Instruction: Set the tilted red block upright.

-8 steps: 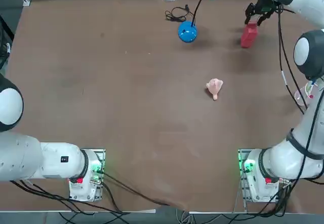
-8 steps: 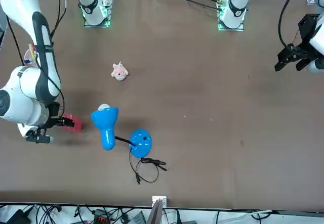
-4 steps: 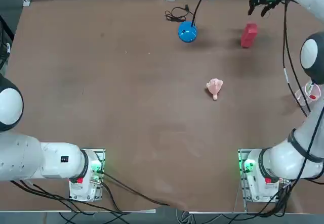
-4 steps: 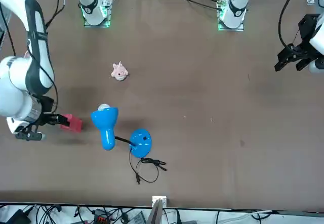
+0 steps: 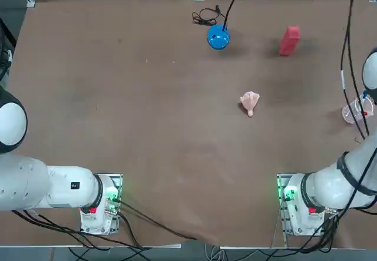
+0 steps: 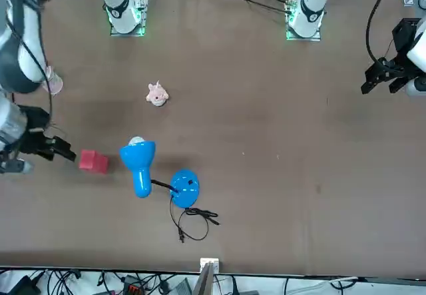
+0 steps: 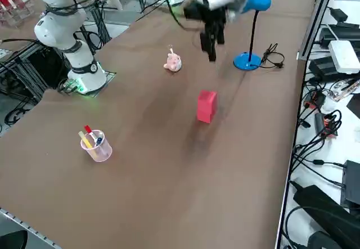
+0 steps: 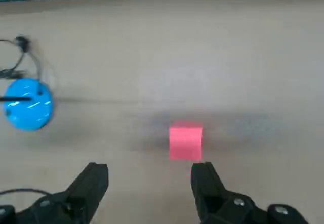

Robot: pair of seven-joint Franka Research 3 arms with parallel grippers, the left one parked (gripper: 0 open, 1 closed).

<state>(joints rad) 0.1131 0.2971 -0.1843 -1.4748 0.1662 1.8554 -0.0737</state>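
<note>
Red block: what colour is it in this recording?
Plain red, no pattern; it shows best in the right side view.

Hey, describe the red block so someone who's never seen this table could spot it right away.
On the brown table, find the blue lamp. The red block stands near its round base, on the same side as the pen cup. It's plain and flat-faced, unlike the pale pink, lumpy toy.

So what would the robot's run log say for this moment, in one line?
right gripper: open, holding nothing, over table | red block: standing upright, untouched | lamp: beside block
</note>
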